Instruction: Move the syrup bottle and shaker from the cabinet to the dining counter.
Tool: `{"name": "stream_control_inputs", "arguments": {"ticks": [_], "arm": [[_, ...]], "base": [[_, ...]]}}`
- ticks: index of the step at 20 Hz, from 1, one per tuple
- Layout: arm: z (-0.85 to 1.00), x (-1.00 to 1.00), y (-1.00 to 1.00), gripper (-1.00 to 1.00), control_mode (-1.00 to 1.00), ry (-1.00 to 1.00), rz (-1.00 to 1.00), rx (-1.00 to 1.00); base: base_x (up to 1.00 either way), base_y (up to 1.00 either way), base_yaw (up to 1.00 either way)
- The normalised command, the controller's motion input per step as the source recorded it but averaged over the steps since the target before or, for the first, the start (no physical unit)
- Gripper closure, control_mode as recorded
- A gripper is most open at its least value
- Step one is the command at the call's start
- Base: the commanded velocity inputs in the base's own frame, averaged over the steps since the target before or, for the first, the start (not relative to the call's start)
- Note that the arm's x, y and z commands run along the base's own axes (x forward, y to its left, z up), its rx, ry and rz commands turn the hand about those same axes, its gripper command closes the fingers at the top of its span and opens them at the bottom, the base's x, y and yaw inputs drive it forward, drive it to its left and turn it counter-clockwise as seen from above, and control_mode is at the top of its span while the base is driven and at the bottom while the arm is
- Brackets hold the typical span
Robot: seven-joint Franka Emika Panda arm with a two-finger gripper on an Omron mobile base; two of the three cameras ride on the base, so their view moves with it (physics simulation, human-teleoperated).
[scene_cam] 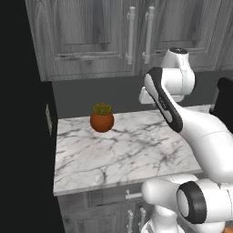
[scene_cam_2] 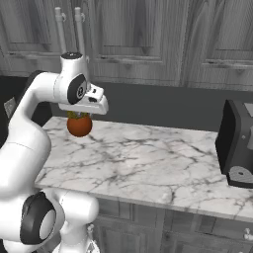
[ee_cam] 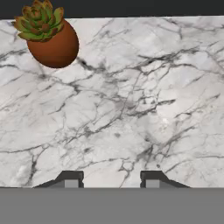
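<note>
Marble worktop (ee_cam: 131, 109) bare under tool (ee_cam: 112, 179) — plant pot (ee_cam: 52, 41) near back edge.

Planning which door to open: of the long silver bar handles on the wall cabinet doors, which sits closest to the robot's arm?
In the left base view, the right bar handle of the adjacent pair; its lower end nearly meets the arm's white upper joint, while the left bar handle stands farther off.

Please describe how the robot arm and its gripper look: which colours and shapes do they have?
The arm has glossy white, rounded shells with dark grey to black joint rings and a black stripe along the forearm. The gripper has two small dark finger tips with lighter grey faces. No cables are visible.
</note>
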Motion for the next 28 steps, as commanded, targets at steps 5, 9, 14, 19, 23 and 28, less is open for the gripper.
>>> {"name": "stream_control_inputs", "arguments": {"ticks": [5, 9, 14, 19, 23, 28], "arm": [[0.35, -0.38, 0.0, -1.0, -1.0, -0.18, 0.01, 0.0], [0.8, -0.27, 0.0, -1.0, -1.0, -0.62, 0.0, -0.01], [0.95, -0.06, 0.0, -1.0, -1.0, -0.72, 0.0, 0.0], [0.78, 0.05, 0.03, -1.0, -1.0, -0.61, 0.0, 0.0], [0.4, 0.15, 0.0, -1.0, -1.0, -0.32, 0.02, 0.0], [0.08, 0.25, 0.05, -1.0, -1.0, -0.11, 0.01, 0.0]], "base": [[0.0, 0.0, 0.0], [0.0, 0.0, 0.0], [0.0, 0.0, 0.0], [0.0, 0.0, 0.0], [0.0, 0.0, 0.0], [0.0, 0.0, 0.0]]}}
